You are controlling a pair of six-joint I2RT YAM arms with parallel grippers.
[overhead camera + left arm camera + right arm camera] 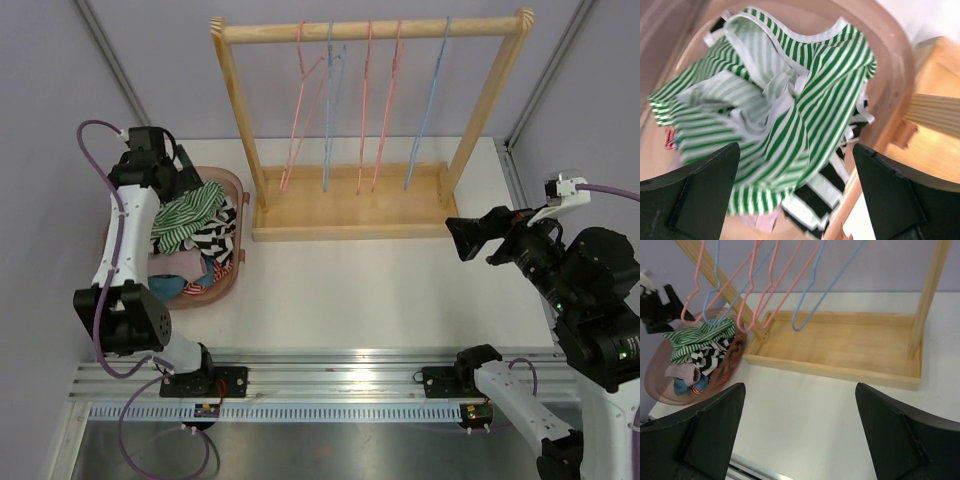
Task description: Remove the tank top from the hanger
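Note:
The green-and-white striped tank top (190, 213) lies crumpled on top of the clothes pile in the pink basket (232, 182). It fills the left wrist view (790, 100) and shows at the left of the right wrist view (700, 336). My left gripper (192, 176) hovers just above it, open and empty (796, 165). Several pink and blue wire hangers (366, 110) hang bare on the wooden rack (370, 28). My right gripper (462, 238) is open and empty (800, 390) over the white table by the rack's right end.
The basket also holds a black-and-white striped garment (215, 243), a pink one and a blue one. The rack's wooden base tray (350, 205) stands right of the basket, its corner close to the rim. Walls close in at both sides.

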